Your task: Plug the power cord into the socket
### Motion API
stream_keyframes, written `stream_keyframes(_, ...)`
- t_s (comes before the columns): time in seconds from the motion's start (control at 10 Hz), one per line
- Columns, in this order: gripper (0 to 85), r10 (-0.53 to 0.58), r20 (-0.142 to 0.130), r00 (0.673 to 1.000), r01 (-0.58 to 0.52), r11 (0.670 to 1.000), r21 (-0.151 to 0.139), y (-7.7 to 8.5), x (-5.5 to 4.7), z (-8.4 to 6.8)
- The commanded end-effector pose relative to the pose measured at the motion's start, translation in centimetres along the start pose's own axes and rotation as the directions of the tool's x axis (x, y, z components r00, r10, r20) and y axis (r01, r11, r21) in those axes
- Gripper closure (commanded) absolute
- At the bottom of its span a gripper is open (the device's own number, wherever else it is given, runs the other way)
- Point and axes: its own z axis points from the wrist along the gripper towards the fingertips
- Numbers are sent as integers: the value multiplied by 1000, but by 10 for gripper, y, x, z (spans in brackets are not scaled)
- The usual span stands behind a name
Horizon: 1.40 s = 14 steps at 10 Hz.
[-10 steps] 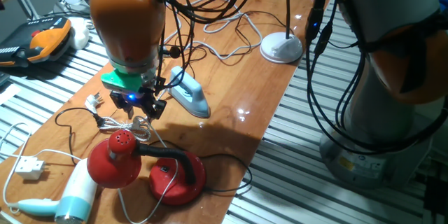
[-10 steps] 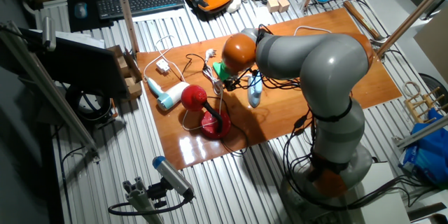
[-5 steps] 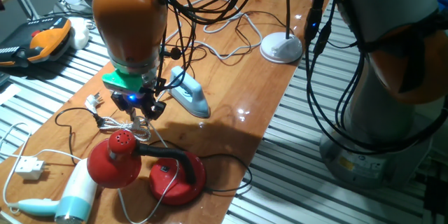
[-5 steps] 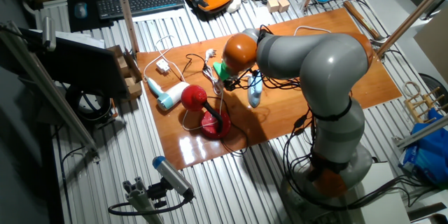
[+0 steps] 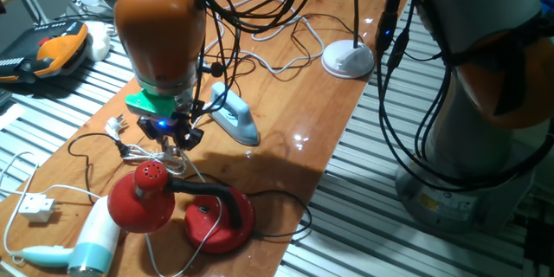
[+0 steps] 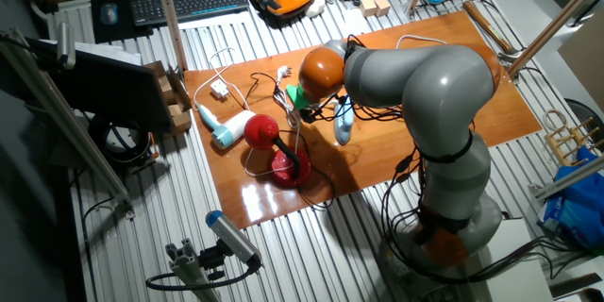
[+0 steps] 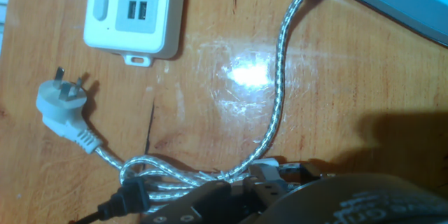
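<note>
**One fixed view:** The black two-finger gripper (image 5: 173,136) has been nudged only slightly in the last second, low over a bundled silvery braided cord (image 5: 164,157). So little change suggests that no plugging has begun. The long thin plain white power cord (image 5: 275,69) is seen looping well apart at 1 o'clock, untouched; its plug cannot be made out. Room is pinched by a red dome desk lamp (image 5: 143,197) at 6 o'clock and a pale blue-white iron (image 5: 234,121) at 3 o'clock.

**The other fixed view:** The hand is visible near the red lamp. Bare wooden tabletop (image 6: 472,85) is left open toward 3 o'clock.

**Hand view:** The long flat white power strip (image 7: 136,7) is shown at 11 o'clock, with a grey-white plug (image 7: 59,105) at 9 o'clock near the board's edge. The jaws are part shut, but whether the bundle is pinched cannot be told.
</note>
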Motion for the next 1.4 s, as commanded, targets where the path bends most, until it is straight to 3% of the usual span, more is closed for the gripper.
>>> stream_keyframes(0.0,510,0,6,1000,0,1000,-1,0,1,0)
stream_keyframes(0.6,510,-7,27,1000,8,1000,-21,3,4,5)
stream_keyframes(0.7,680,-15,28,1000,16,1000,-23,4,3,5)
stream_keyframes(0.8,680,-24,26,999,24,999,-23,4,2,4)
stream_keyframes(0.9,850,-30,27,999,30,999,-23,5,0,3)
stream_keyframes(1.1,850,-43,21,999,43,999,-10,5,-1,1)
stream_keyframes(1.3,850,-47,8,999,47,998,40,6,-4,-1)
